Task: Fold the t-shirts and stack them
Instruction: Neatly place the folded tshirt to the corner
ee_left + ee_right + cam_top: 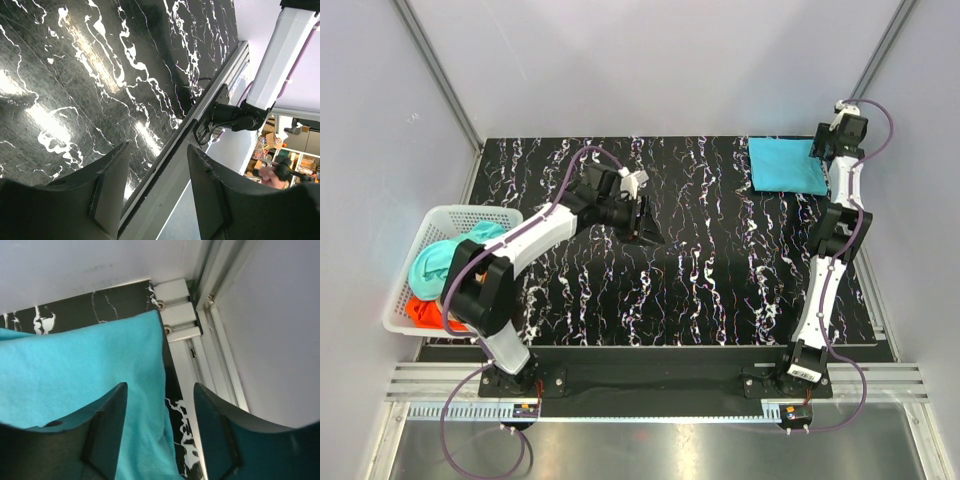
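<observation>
The cyan t-shirt (788, 165) was laid folded into a flat rectangle at the far right corner of the table (720, 290). Its long axis was set across the table from left to right, slightly skewed, with the right short edge close to the table's right edge. In the right wrist view the cloth (75, 380) was seen smooth, soft and matte, with one shallow crease near that edge.

The right claw (823, 150) was held over the shirt's right edge. Its fingers (105, 430) were spread apart and nothing was pinched between them. The left claw (648, 222) was held over the middle of the table, likewise spread and empty (157, 150).

The table was surfaced in glossy black with white marble-like veins. It was enclosed by plain pale walls and aluminium rails.

A white plastic lattice basket (405, 275) was placed at the table's left edge. A mint-teal t-shirt (440, 258) and an orange-red t-shirt (423, 310) were bundled loosely inside it.
</observation>
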Controlling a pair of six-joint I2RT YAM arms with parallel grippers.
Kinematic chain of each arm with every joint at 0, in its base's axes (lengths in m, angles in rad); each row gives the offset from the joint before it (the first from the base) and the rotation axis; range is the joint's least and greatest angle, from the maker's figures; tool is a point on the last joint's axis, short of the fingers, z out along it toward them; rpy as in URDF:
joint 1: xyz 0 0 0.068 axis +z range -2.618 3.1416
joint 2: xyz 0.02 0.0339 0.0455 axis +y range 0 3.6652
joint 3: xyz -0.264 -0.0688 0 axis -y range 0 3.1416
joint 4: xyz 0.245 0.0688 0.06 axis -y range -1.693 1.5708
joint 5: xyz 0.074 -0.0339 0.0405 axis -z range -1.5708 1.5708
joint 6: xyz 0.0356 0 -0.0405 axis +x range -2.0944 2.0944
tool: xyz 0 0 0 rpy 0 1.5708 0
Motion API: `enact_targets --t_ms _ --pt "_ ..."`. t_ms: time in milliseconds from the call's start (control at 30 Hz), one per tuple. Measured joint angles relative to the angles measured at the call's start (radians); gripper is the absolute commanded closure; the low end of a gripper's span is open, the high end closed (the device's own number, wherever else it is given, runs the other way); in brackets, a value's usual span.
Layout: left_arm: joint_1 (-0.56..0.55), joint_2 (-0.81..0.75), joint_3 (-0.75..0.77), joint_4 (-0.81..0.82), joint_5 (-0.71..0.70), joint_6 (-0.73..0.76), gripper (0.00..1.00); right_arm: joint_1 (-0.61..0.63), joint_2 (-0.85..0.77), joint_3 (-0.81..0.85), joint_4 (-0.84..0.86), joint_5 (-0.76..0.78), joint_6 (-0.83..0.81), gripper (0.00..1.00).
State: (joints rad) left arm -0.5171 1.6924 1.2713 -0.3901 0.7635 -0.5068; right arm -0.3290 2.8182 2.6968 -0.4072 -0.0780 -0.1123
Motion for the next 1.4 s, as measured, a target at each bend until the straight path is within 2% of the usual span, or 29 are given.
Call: enact_targets --t_ms 33,100,300,500,567,633,667,833,933,1133,1400 --pt "0.0 -0.007 -0.006 0.0 -0.001 0.0 0.45 0.0 -0.009 -0.013 0.0 0.013 0.008 0.26" --pt "-0.002 -0.027 -0.014 0.002 -0.007 0.002 0.45 0.0 -0.049 -0.063 -0.004 0.041 0.032 0.01" --pt "-0.007 -0.165 -0.042 0.05 -0.043 0.026 0.45 0.011 -0.342 -0.336 -0.085 0.063 0.164 0.0" --pt "-0.004 -0.416 -0.049 0.084 -0.218 0.126 0.4 0.108 -0.877 -0.731 -0.173 -0.009 0.341 0.0" --pt "0.0 -0.499 -0.063 0.101 -0.282 0.154 0.29 0.156 -1.069 -0.854 -0.198 -0.11 0.405 0.0" --pt "0.014 -0.571 -0.074 0.105 -0.32 0.176 0.13 0.201 -1.232 -0.952 -0.235 -0.203 0.452 0.0" --pt "0.031 -0.593 -0.074 0.106 -0.318 0.167 0.01 0.222 -1.3 -0.995 -0.247 -0.233 0.469 0.0" --pt "0.13 -0.613 -0.074 0.087 -0.327 0.133 0.01 0.294 -1.649 -1.346 -0.212 -0.367 0.585 0.0" --pt "0.135 -0.631 -0.098 0.078 -0.345 0.131 0.01 0.294 -1.827 -1.507 -0.246 -0.401 0.636 0.0" --pt "0.135 -0.731 -0.173 0.05 -0.348 0.093 0.01 0.294 -2.024 -1.556 -0.337 -0.404 0.664 0.0" --pt "0.135 -0.805 -0.185 0.019 -0.254 0.084 0.01 0.294 -2.109 -1.557 -0.369 -0.414 0.692 0.0"
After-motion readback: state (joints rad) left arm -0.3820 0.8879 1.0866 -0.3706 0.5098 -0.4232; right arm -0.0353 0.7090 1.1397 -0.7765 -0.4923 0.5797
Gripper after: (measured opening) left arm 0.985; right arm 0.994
